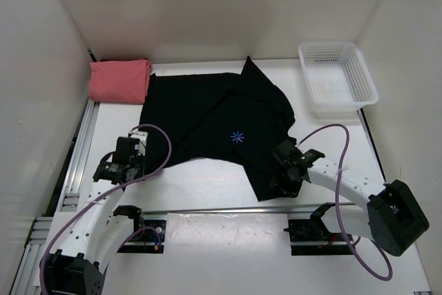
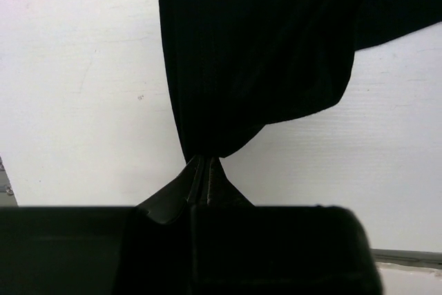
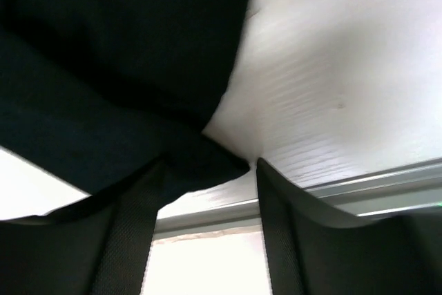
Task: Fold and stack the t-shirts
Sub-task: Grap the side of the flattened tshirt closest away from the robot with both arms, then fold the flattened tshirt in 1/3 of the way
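- Left hand [image 2: 204, 170]: shown clamped tight on a gathered corner of the black cloth t-shirt [image 1: 207, 115], at the garment's near-left edge. The cloth fans out from the pinch across the white surface [image 1: 207, 202].
- Right hand [image 3: 210, 170]: its jaws are seen standing apart at the near-right hem of the same shirt. A fold of cloth lies beneath one finger [image 3: 131, 233] and reaches into the gap, but no pinch is shown.
- Black t-shirt: laid mostly flat at the centre of the surface and rumpled along its right side, with the small light-blue star-shaped mark [image 1: 237, 137] facing up. It is judged to be not yet folded.
- Folded salmon-pink cloth t-shirt [image 1: 119, 81]: placed at the far-left corner, just beside the black shirt's far-left edge. It is judged to be the base of the stack.
- White plastic mesh basket [image 1: 330, 45]: set at the far right, apart from both shirts.
- Risk, uneven pull: if the left corner is lifted or drawn before the right hand is closed, the shirt would be dragged from one side only, and the fold would be skewed and bunched.
- Risk, partial grasp: only the fold may be caught when the right jaws are closed, so the hem could slip out midway.
- Risk, collision: cloth swept toward the far left could disturb the pink shirt.
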Action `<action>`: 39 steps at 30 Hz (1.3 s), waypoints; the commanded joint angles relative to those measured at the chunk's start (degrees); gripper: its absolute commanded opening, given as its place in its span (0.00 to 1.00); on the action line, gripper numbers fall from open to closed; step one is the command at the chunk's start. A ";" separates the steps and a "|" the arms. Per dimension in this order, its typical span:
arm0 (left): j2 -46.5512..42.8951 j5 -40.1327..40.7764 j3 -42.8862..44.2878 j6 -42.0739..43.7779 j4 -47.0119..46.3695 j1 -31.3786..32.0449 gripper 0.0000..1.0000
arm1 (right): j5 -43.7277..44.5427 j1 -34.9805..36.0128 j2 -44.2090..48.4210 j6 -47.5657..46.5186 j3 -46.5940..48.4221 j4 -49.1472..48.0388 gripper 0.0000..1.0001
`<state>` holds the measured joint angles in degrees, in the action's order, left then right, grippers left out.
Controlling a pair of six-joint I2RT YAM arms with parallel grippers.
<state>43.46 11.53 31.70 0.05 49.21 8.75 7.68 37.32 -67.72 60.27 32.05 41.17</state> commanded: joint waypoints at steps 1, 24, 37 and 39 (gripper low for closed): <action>1.00 0.78 3.18 -0.05 -1.13 0.04 0.11 | -2.41 1.09 -0.83 2.66 -4.89 -7.93 0.55; 5.22 1.30 6.87 -0.05 -2.98 -2.86 0.11 | 3.91 -0.66 -4.87 -7.43 12.57 3.65 0.00; 67.49 11.84 111.68 -0.05 -8.43 -5.50 0.11 | 2.51 -21.67 -30.08 -39.44 79.45 -22.76 0.00; 68.77 11.24 118.13 -0.05 -9.13 -5.50 0.11 | 0.77 -23.08 -19.39 -40.23 70.54 -30.87 0.00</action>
<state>115.46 18.70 131.26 0.05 42.22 3.68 8.58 15.11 -114.72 25.02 109.16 31.55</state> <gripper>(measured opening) 0.118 0.006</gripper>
